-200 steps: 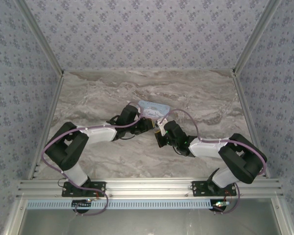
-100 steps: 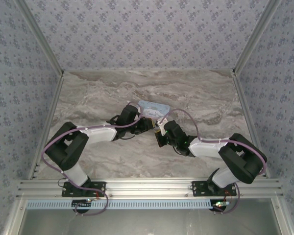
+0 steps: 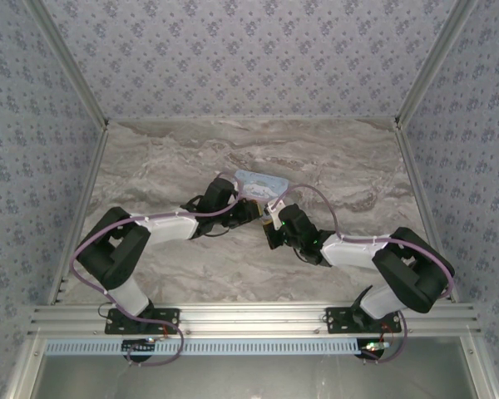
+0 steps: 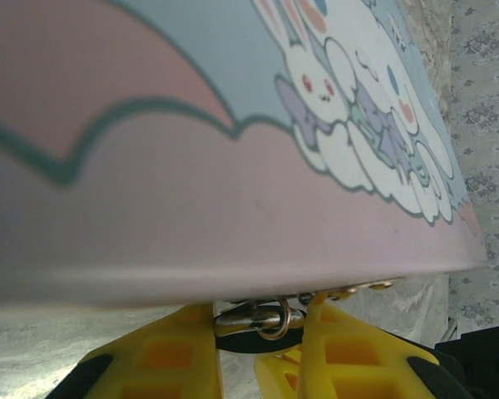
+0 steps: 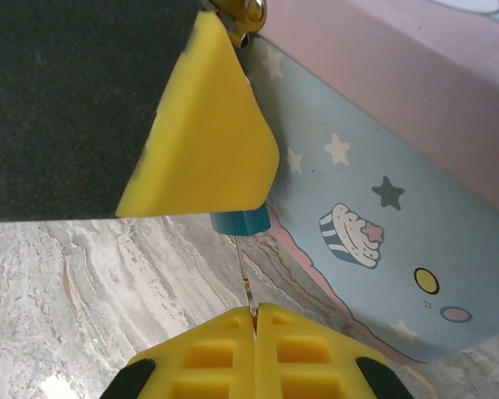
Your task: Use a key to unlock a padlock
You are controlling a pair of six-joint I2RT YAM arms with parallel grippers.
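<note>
In the right wrist view the teal padlock (image 5: 239,221) peeks out under a yellow finger (image 5: 208,133) of my left gripper. The thin silvery key (image 5: 245,283) runs from the padlock's underside down into my right gripper (image 5: 254,311), which is shut on it. In the left wrist view my left gripper (image 4: 260,314) is closed on the padlock, whose metal shackle (image 4: 245,320) and a small ring show between the fingers, right under the tin box. From above, the left gripper (image 3: 254,212) and right gripper (image 3: 272,224) meet in front of the box.
The pale-blue and pink cartoon-printed tin box (image 3: 258,183) stands on the marble tabletop (image 3: 166,158) just behind both grippers; its side (image 5: 382,166) is close on the right of the key. Patterned walls enclose the table on three sides.
</note>
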